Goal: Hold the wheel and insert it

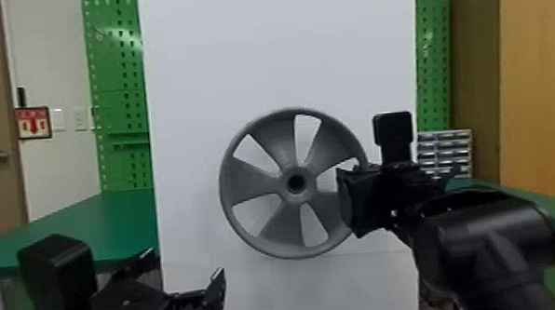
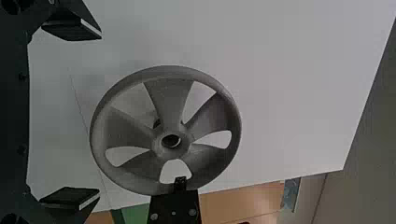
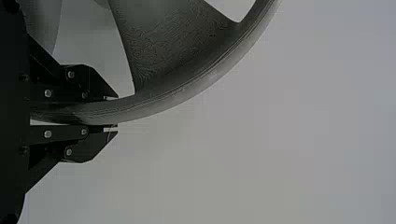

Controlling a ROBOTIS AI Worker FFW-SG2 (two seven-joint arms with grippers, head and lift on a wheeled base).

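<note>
The grey five-spoked wheel stands upright before the white panel, its hub hole facing the head camera. My right gripper is at the wheel's right side; in the right wrist view the same gripper is shut on the rim, one finger on each side. Low at the left in the head view, my left gripper stands open and apart from the wheel. In the left wrist view the left gripper has nothing between its wide-spread fingers, and the wheel shows beyond them. A small part behind the wheel is mostly hidden.
The tall white panel stands behind the wheel. Green tables lie on both sides of it, with a drawer cabinet at the right, a wooden cupboard farther right and green pegboards behind.
</note>
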